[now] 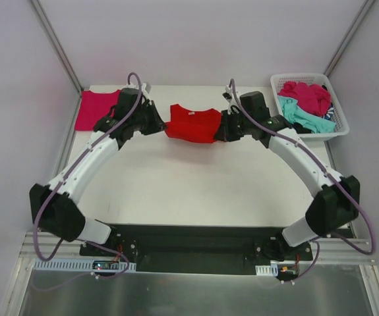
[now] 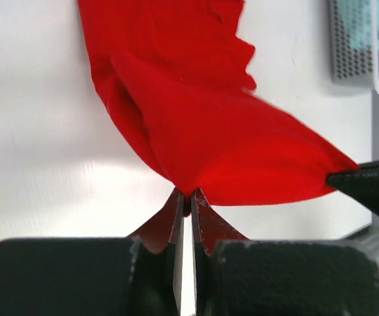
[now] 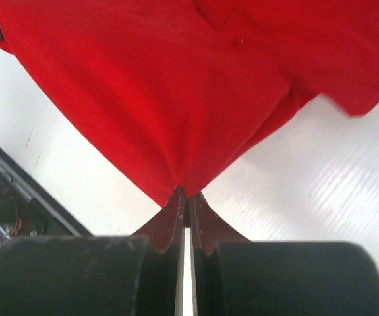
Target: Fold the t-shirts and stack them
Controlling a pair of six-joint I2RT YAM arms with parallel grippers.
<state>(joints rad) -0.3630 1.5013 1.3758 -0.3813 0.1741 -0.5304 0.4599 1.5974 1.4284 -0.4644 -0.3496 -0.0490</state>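
Red t-shirt pinched at both ends, far middle of the table

Top view: the left gripper (image 1: 165, 124) and right gripper (image 1: 221, 128) flank the red t-shirt (image 1: 192, 124), probably to stretch it flat on the table (image 1: 196, 184) for a fold. A magenta-pink t-shirt (image 1: 97, 108) lies far left and a white basket (image 1: 308, 77) of heaped shirts (image 1: 306, 102) far right, neither in the way.
Left wrist: jaws clamped on a red edge, the cloth drawn to a peak.
Right wrist: jaws likewise closed on red cloth.

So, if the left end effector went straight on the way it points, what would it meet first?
The red t-shirt it pinches: cloth spreads right ahead of the left end effector. The right end effector seems off to one side; depth unclear.
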